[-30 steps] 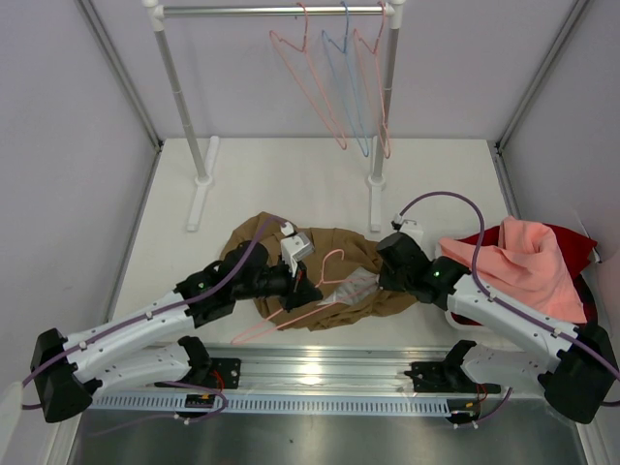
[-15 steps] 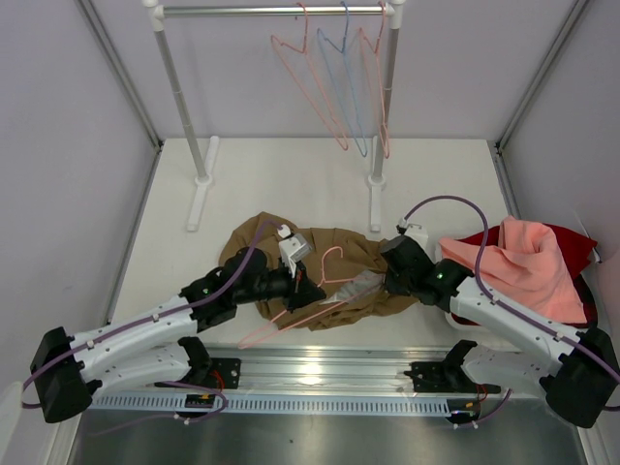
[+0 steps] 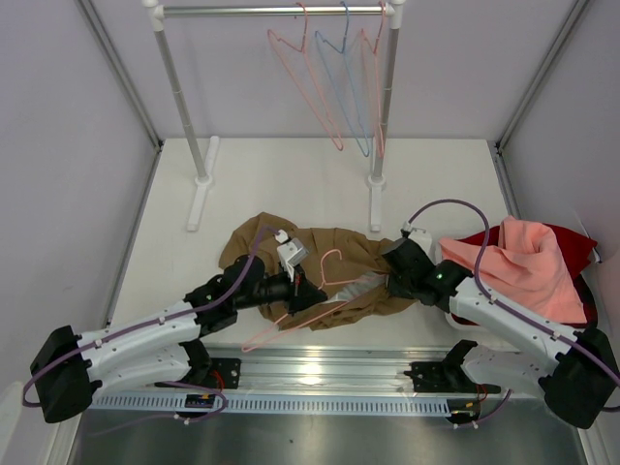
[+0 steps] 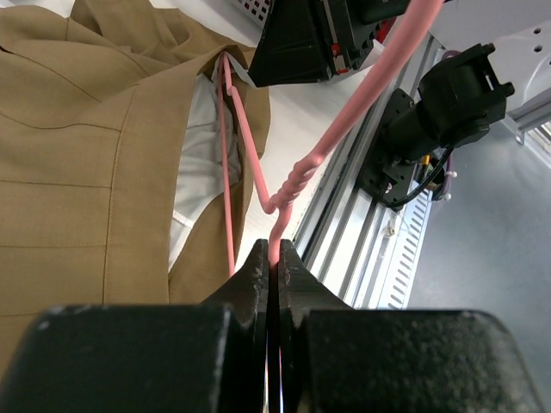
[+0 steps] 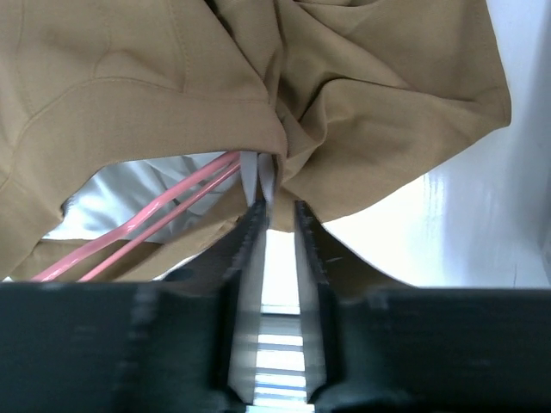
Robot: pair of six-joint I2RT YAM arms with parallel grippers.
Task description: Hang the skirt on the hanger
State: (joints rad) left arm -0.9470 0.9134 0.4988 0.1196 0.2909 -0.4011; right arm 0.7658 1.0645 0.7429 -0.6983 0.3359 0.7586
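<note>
Near middle of the table (image 3: 291,184), and the skirt (image 3: 354,250) lies crumpled there, tan side up, with grey lining showing at its near right opening. The hanger (image 4: 344,118) lies slanted across the skirt's near edge. One end is tucked in under the tan cloth against that lining. The left gripper (image 4: 274,258) is clamped tight on the pink wire, right beside the twisted neck. The right gripper (image 5: 274,211) sits at the skirt's right side with its jaws narrowly parted (light shows between them), and a fold of the waist edge is right at its tips. Off to the right, a pink cloth (image 3: 523,262) is heaped on a red cloth (image 3: 579,247). The rail (image 3: 271,11) stands at the far side.
</note>
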